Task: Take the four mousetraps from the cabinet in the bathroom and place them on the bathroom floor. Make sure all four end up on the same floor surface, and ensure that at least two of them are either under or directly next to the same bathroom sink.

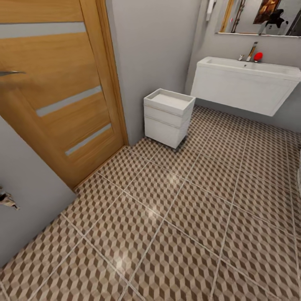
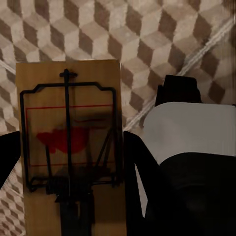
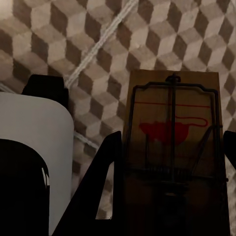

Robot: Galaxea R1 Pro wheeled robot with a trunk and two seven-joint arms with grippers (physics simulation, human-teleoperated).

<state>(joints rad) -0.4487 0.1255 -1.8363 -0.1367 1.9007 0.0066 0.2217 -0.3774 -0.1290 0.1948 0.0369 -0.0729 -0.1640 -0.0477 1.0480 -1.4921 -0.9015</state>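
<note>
The bathroom floor, glossy square tiles in a brown, beige and white cube pattern, spreads across most of the head view and lies beneath both wrist cameras as well. A wooden door with pale horizontal inlays stands at the left of that view, beside a grey wall. Against the far wall hangs the sink, a wide white basin with its vanity below it, a chrome faucet on its rim and a small red object just beside the faucet. A mirror is mounted above. A low white drawer unit sits on the floor between the door and the sink, near the wall corner.

In the left wrist view, the left hand holds a mousetrap between its dark fingers: a tan wooden slab with a black wire frame and a red mouse print, held above the tiles. In the right wrist view, the right hand likewise grips a second mousetrap between its fingers, of the same make, also above the patterned floor.
</note>
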